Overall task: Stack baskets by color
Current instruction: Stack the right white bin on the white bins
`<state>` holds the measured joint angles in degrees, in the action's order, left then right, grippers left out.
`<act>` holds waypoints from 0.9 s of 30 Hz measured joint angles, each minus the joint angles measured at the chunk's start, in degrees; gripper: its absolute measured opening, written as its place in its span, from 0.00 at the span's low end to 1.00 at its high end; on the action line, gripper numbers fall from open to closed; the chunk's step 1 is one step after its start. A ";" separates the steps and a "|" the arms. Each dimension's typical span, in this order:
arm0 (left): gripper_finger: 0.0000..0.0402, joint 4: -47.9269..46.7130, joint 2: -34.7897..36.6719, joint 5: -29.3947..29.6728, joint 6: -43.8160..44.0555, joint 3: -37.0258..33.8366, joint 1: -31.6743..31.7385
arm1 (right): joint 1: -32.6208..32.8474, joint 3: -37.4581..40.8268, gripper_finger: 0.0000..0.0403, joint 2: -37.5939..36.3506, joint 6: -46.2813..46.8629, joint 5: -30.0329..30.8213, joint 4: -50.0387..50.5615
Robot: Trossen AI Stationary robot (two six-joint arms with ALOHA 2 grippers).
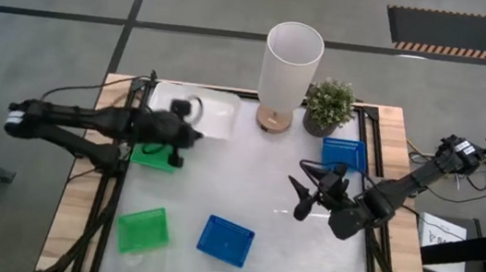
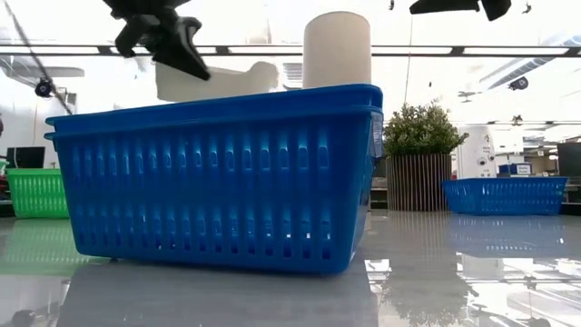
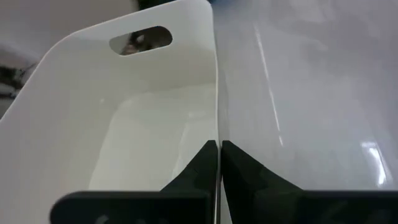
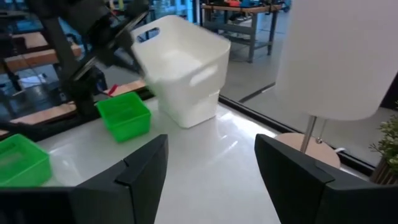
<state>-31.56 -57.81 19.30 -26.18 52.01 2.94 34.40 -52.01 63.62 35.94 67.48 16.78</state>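
At the upper left of the high view, the left gripper (image 1: pixel 180 121) is pinched tight on the rim of a white basket (image 1: pixel 207 111), holding it tilted above another white basket (image 4: pixel 198 107) at the desk's (image 1: pixel 264 194) back edge. Right of centre, the right gripper (image 1: pixel 311 189) hangs partly open over the glossy white desk, holding nothing. Behind stand a white lamp (image 1: pixel 289 67) and a potted plant (image 1: pixel 329 106). One blue basket (image 1: pixel 344 154) sits near the plant, another blue basket (image 1: pixel 226 240) at lower centre. A green basket (image 1: pixel 155 157) lies under the left arm; a second green basket (image 1: pixel 142 230) sits lower left.
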 joint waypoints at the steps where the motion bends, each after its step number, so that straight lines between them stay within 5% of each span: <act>1: 0.00 -0.16 1.86 -1.14 -0.11 -0.78 1.99 | 0.36 0.00 0.57 0.13 -0.02 0.00 0.06; 9: 0.00 -1.00 11.49 -13.53 -3.56 -6.46 20.56 | 2.51 0.02 0.58 0.28 0.00 0.02 1.07; 16: 0.00 -0.72 11.51 -27.49 -11.67 -9.26 34.63 | 2.49 0.43 0.58 0.28 0.02 0.06 1.47; 27: 0.00 -4.11 7.97 -29.55 -17.55 -9.55 42.49 | 2.49 1.59 0.58 0.28 0.35 0.07 1.40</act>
<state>-35.67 -49.83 -10.25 -43.73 42.46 45.43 36.88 -50.41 63.90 36.29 67.55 18.17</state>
